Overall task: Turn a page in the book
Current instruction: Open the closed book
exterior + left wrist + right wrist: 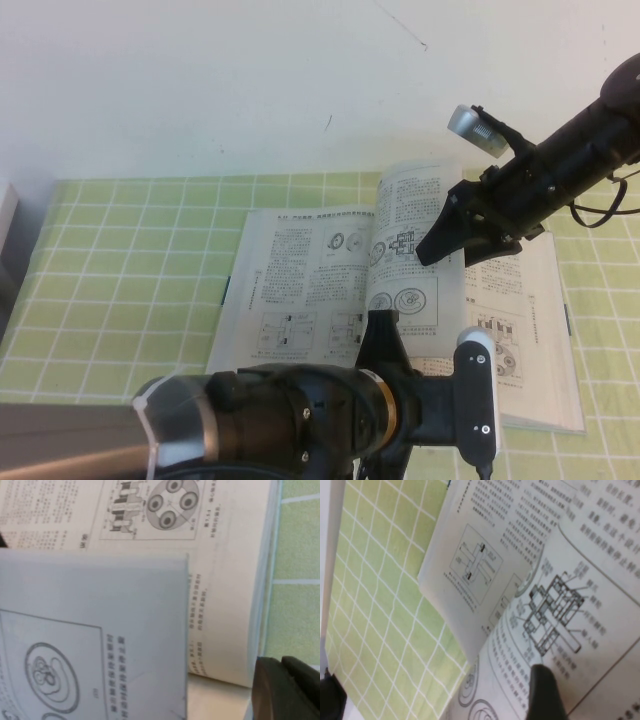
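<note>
Mid-turn: the right gripper, spread, props the page upright over the book; next, sweep it left. The left gripper hovers near, its spread untellable.

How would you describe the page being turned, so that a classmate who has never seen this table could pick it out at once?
On the green checked tablecloth lies an open book. Near its spine, one page stands lifted and curling, beside the right gripper, whose fingers are open; the left gripper hovers at the book's near edge. Every other leaf lies flat.
</note>
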Available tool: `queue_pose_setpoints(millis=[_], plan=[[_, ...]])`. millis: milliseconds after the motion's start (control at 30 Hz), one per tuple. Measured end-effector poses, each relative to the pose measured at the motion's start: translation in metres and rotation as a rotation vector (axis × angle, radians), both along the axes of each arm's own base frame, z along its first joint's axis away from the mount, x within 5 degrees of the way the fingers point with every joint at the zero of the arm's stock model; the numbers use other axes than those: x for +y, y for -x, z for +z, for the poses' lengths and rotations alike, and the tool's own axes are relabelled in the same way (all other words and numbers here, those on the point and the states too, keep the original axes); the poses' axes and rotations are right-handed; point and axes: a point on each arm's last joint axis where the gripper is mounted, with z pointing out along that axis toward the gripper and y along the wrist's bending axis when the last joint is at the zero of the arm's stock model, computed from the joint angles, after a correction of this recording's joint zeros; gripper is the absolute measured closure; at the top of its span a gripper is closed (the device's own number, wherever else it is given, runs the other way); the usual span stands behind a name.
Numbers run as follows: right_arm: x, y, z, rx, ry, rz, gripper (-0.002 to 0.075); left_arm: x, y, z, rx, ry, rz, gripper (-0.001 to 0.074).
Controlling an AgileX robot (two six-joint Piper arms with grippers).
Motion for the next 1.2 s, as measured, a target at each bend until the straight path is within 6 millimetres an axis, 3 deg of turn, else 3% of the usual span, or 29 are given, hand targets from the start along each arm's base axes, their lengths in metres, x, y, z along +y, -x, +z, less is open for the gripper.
queue_pose_setpoints(millis=[833,1200], plan=[[0.0,0.0,0.0,0.007,0.001,-0.007,0.033,-0.004,-0.008,0.001,-0.079,0.053,0.03,0.0738],[0.0,0.0,0.0,0.01,0.001,-0.01,0.033,-0.003,-0.011,0.003,0.005,0.188,0.227,0.0738]])
